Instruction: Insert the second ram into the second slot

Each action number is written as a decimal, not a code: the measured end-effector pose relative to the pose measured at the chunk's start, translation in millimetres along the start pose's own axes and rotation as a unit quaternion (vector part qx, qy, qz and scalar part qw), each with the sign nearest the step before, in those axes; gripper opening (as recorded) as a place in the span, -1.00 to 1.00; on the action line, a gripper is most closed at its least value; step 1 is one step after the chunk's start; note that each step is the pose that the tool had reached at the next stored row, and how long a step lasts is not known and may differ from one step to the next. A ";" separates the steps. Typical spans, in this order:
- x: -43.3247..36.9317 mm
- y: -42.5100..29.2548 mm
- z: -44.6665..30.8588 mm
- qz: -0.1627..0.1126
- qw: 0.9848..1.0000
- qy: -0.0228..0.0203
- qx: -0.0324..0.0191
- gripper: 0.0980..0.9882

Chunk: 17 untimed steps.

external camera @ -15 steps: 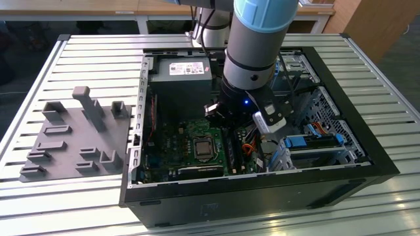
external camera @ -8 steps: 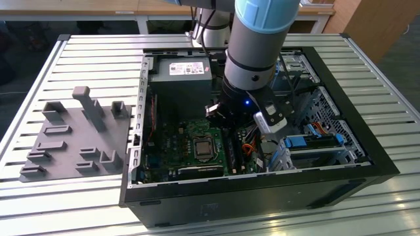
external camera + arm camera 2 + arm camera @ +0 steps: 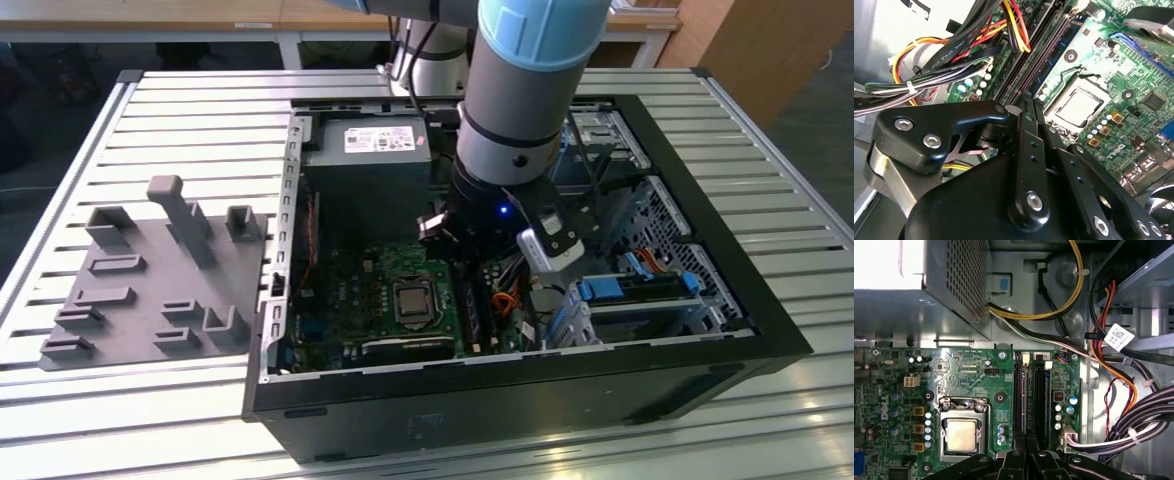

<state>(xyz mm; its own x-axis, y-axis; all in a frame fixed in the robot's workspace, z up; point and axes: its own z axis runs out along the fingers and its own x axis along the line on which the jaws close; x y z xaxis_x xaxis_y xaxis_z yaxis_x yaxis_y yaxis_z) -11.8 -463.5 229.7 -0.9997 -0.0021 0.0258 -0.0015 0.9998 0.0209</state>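
Gripper (image 3: 1026, 447) fingers drawn close together, low inside an open computer case (image 3: 534, 385), nothing visibly pinched between them. Just beyond the fingertips, a thin memory stick (image 3: 1026, 395) stands edge-on among the motherboard's (image 3: 974, 370) dark slots (image 3: 1040, 395); whether it is fully seated cannot be told. Processor socket (image 3: 961, 434) sits beside, power supply (image 3: 929, 290) farther off.

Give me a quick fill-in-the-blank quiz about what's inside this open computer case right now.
1. The black gripper hangs above the black memory ____ on the green motherboard.
2. The square silver processor sits in a socket with no ____ over it.
3. The grey moulded fixture tray lies ____ the black computer case.

Missing words: slots; cooler; outside
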 end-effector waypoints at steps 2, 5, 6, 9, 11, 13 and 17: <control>0.0 0.0 0.6 0.000 1.000 0.000 0.000 -0.95; 0.0 0.0 1.7 0.000 1.000 0.000 0.000 -0.95; -0.1 0.0 2.2 0.000 1.000 0.000 0.000 -0.95; -0.1 -0.1 3.5 0.000 1.000 0.000 0.000 -0.95; -0.1 -0.1 4.3 0.000 1.000 0.001 0.000 -0.95; -0.1 -0.1 5.0 0.000 1.000 0.001 0.000 -0.95; -0.2 -0.1 5.5 0.000 1.000 0.002 0.000 -0.95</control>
<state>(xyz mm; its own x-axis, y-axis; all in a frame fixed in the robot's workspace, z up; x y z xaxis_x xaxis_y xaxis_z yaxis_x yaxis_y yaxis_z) -11.8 -463.5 224.1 -0.9995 -0.0020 0.0301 -0.0014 0.9998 0.0208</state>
